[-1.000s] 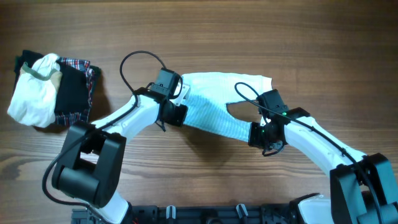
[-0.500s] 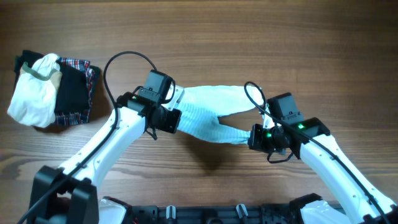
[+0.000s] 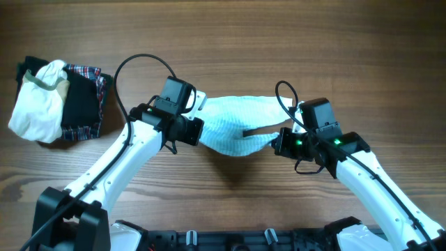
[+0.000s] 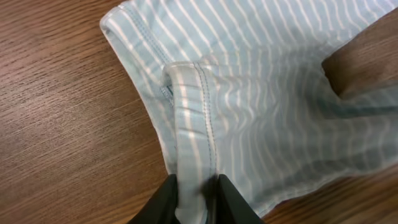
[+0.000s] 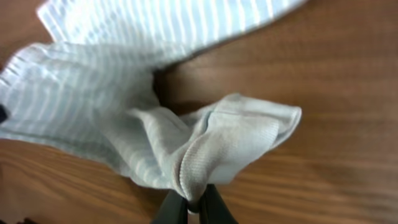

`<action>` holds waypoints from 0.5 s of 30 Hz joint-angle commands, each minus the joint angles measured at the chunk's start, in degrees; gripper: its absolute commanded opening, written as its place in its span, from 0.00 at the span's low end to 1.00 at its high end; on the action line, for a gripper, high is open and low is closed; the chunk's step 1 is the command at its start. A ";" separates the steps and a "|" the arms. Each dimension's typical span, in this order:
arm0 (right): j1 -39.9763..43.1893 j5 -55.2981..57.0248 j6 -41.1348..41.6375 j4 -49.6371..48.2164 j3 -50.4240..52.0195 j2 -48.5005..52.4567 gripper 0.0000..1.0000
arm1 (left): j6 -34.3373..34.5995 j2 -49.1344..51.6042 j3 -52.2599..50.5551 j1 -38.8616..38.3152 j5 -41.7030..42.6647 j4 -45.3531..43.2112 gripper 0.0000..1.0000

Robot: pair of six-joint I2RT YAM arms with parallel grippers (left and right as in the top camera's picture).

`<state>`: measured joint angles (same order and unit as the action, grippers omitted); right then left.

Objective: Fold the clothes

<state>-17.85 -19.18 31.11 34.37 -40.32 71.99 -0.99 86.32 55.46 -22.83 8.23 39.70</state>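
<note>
A light blue and white striped garment (image 3: pixel 233 125) hangs stretched between my two grippers above the wooden table. My left gripper (image 3: pixel 194 131) is part open around its left hem; in the left wrist view the fingers (image 4: pixel 168 199) are around a folded seam of the garment (image 4: pixel 249 93). My right gripper (image 3: pixel 279 141) is shut on its right edge; in the right wrist view the gripper (image 5: pixel 194 208) clamps a bunched fold of the garment (image 5: pixel 112 93). The far edge of the cloth rests toward the back, and the middle sags.
A pile of other clothes (image 3: pixel 59 101) lies at the far left: a white bundle (image 3: pixel 35 111), a dark piece and a red plaid piece. Cables loop above both wrists. The table's front rail (image 3: pixel 230 240) runs along the bottom.
Both grippers have lifted the garment. The right gripper moved left and back a little, so the cloth bunches and folds over between them.
</note>
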 commanded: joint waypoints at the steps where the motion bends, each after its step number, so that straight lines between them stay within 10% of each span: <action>1: 0.04 0.13 5.84 4.04 -0.24 -0.15 0.04 | 0.42 -0.90 -0.26 -0.15 -0.39 0.44 0.20; 15: 0.04 0.04 18.14 12.50 -0.24 -0.15 0.04 | 0.39 -0.90 -0.26 -0.15 -0.37 0.39 0.17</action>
<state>-17.85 -17.78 45.23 46.57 -40.32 71.99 -0.97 86.32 55.46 -22.83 8.21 40.10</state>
